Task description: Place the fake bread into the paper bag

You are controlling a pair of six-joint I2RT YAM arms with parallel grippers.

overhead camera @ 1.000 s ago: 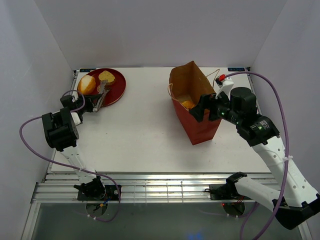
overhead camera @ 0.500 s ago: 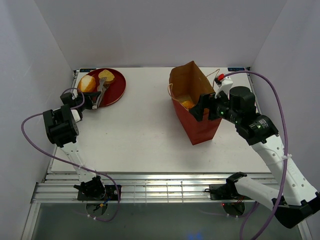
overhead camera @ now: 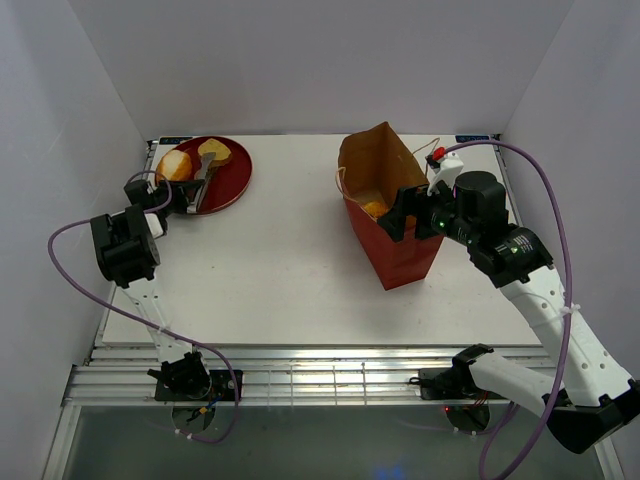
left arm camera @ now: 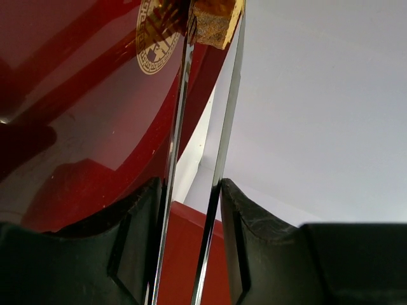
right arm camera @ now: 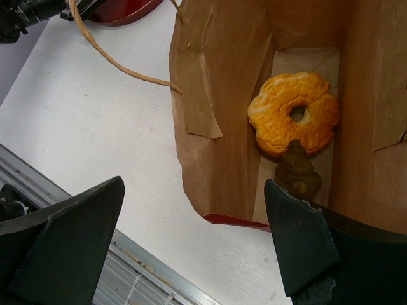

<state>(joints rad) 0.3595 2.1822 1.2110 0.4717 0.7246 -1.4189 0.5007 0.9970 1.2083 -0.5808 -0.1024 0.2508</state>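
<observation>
**Left arm pinching a plate piece; right arm waiting at the bag**

Top external: The left gripper (overhead camera: 205,170) is reaching low across the red plate (overhead camera: 232,178). The yellow-brown piece (overhead camera: 213,151) is sitting at the far end of its metal tongs, and the golden oval roll (overhead camera: 175,165) is lying just beside the fingers. The paper bag (overhead camera: 400,250) is standing upright on the table (overhead camera: 280,270), well apart from these fingers. The right gripper (overhead camera: 405,215) is hanging at the bag's open mouth, probably to keep the wall steady for the next drop.

Left wrist: The fingers (left arm camera: 176,127) are standing narrowly apart, and the metal tongs are between them, with the yellow-brown piece at the tongs' far ends. I am reading this as a pinch taking hold.

Right wrist: The fingers (right arm camera: 63,241) are spreading wide and gripping nothing. One is hanging outside the bag wall and the other over the bag's inside. Beyond them, on the bag floor, the orange ridged bun (right arm camera: 292,121) is lying with the dark brown piece (right arm camera: 297,173) touching it. That makes two breads bagged, with two waiting on the plate.

Against a second ago: The left arm is sitting farther onto the plate and its fingers are standing narrower. The right arm, the bag and its contents are showing no change.
</observation>
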